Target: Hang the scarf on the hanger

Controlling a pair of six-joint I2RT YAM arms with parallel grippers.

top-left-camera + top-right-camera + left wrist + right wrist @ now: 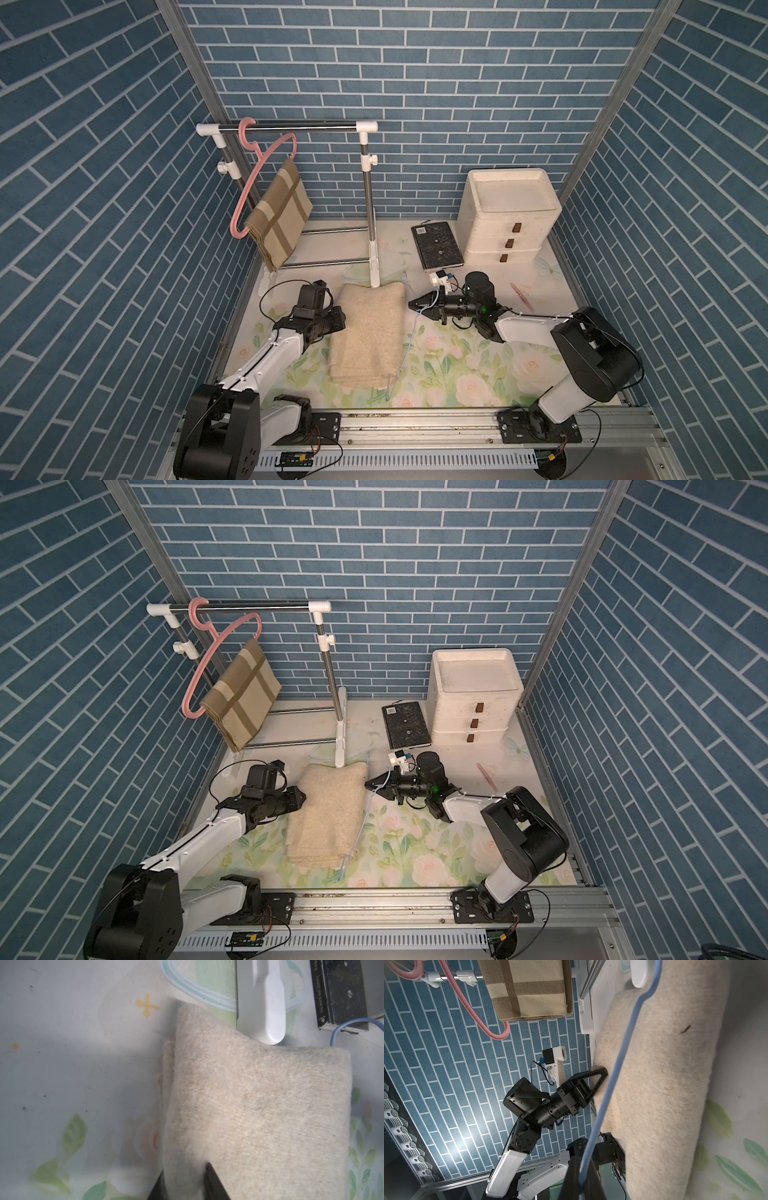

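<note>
Jaws of the right end effector (417,306) pinch the thin blue hanger (618,1058) tight. The left end effector (185,1169) has its jaws apart (scarf edge between them). The cream scarf (368,332) lies folded on the desk (457,365) between both arms.
</note>
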